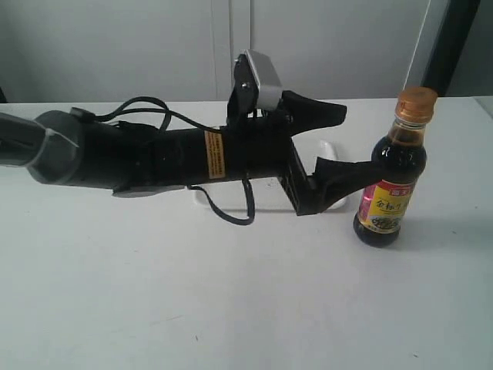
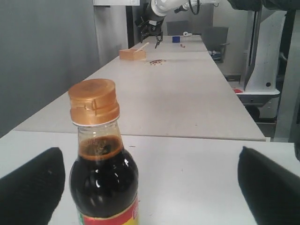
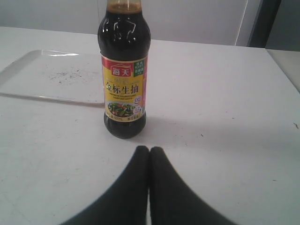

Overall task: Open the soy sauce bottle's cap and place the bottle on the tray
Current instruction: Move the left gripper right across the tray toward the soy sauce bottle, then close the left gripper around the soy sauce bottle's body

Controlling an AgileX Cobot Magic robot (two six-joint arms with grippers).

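In the exterior view we see the left arm (image 1: 154,154) lying across the middle of the frame from the left edge, its left gripper (image 1: 350,146) reaching the soy sauce bottle (image 1: 390,181), which stands upright on the white table (image 1: 231,308) at the right of the frame; the lower finger (image 1: 343,177) touches the bottle's side, the upper one ends short of it, so the fingers are spread. The cap (image 1: 416,102) sits closed on the neck. Just a sliver of the tray (image 1: 330,146) shows behind the gripper. In the left wrist view we see the bottle at lower left with its golden cap (image 2: 93,101) up, and two black fingertips (image 2: 33,185) wide apart at the lower corners, one just beside the bottle, the other well clear of it. In the right wrist view the right gripper (image 3: 149,154) shows at bottom centre, its two fingers (image 3: 131,187) pressed together with nothing between them; the bottle (image 3: 124,84) stands just above them, apart from them, and the tray (image 3: 51,77) lies at the upper left, its edge passing behind the bottle.
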